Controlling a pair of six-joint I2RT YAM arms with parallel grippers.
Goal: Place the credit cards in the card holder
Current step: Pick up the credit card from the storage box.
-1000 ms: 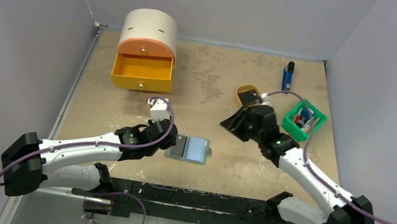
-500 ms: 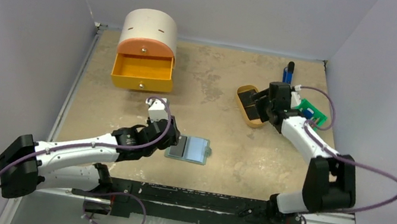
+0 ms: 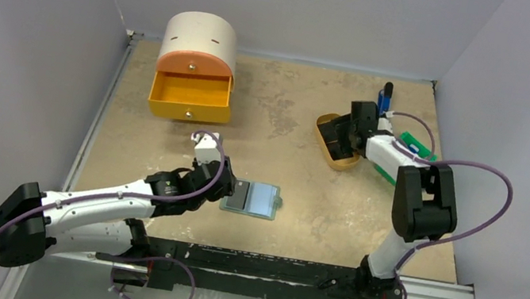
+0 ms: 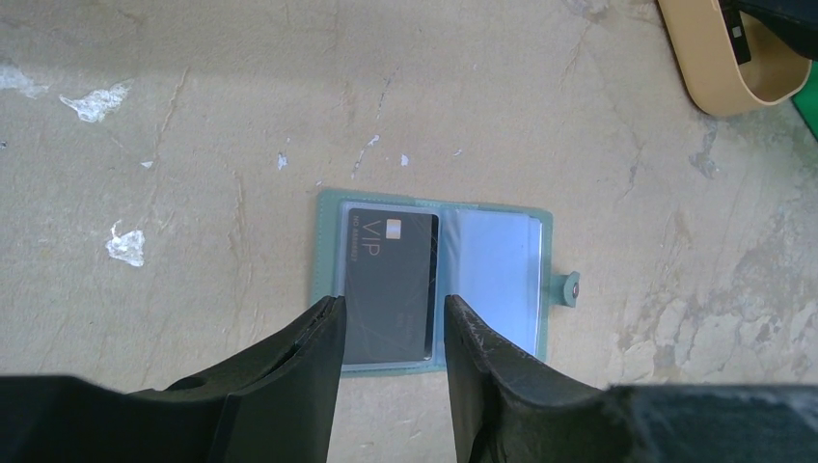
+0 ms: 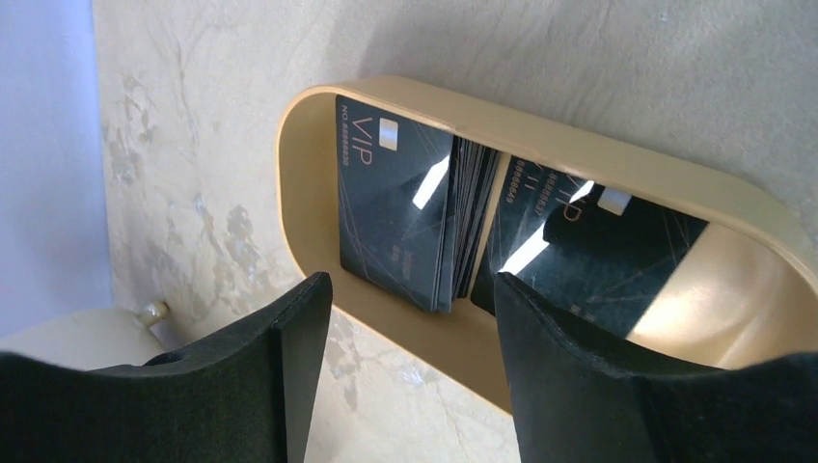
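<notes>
Right tool (image 5: 409, 289), wide and empty, has swung out; thin black cards (image 5: 395, 212) in tan oval tray (image 5: 307, 183) directly beneath, next pickup likely.

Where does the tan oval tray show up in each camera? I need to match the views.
Top external: tan tray right of centre, partly covered by the right tool.
Left wrist: tray in the top right corner, cut off by the frame.
Right wrist: tray fills the middle, black cards inside.
Shared landmark: the mottled beige table, in all three; the open card holder, top and left wrist only.
</notes>
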